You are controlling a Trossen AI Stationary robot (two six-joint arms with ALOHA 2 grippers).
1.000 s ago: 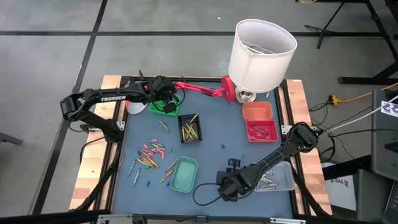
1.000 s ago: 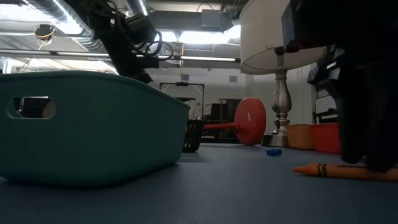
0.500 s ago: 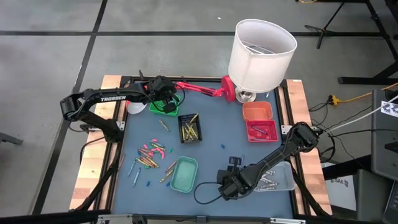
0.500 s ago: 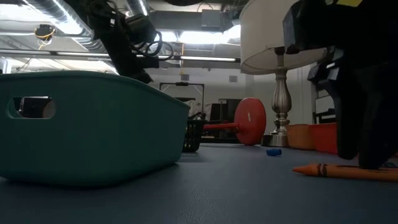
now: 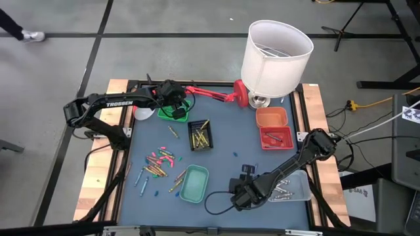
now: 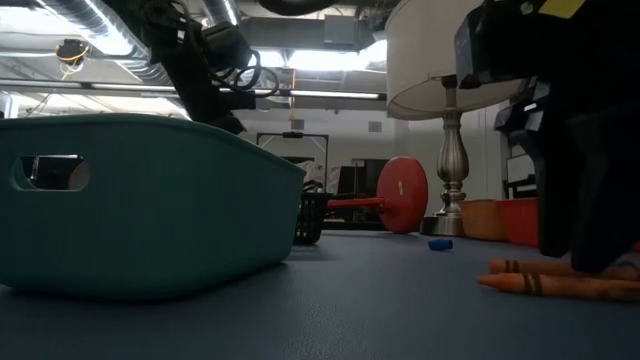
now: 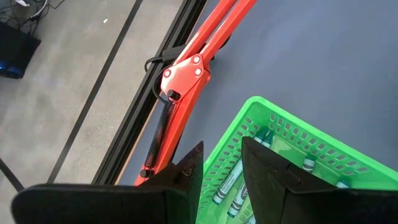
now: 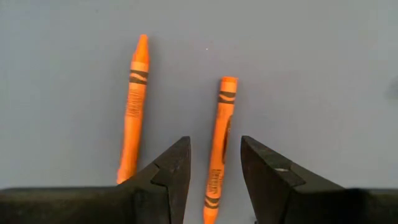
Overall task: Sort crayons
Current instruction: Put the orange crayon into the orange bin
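Two orange crayons lie on the blue-grey mat near the table's near edge. One crayon (image 8: 221, 124) runs lengthwise between the fingers of my right gripper (image 8: 214, 146), which is open and points down at it; I cannot tell whether a finger touches it. The other crayon (image 8: 134, 106) lies beside it. My left gripper (image 7: 222, 149) is open at the far left, over the rim of the green tray (image 7: 298, 130), where green crayons (image 7: 233, 186) lie. More loose crayons (image 5: 161, 162) lie scattered at the mat's left.
A teal tray (image 5: 195, 183) stands just left of my right gripper and a clear tray (image 5: 292, 190) to its right. A black tray (image 5: 200, 134), an orange tray (image 5: 271, 117) and a red tray (image 5: 275, 137) stand farther back. A white-shaded lamp (image 5: 275, 49) and a red lamp arm (image 5: 213, 94) stand at the far edge.
In the low view one orange crayon showed on the mat beside my right gripper a second ago; now two show there, one just behind the other. Both grippers stay as wide open as before.
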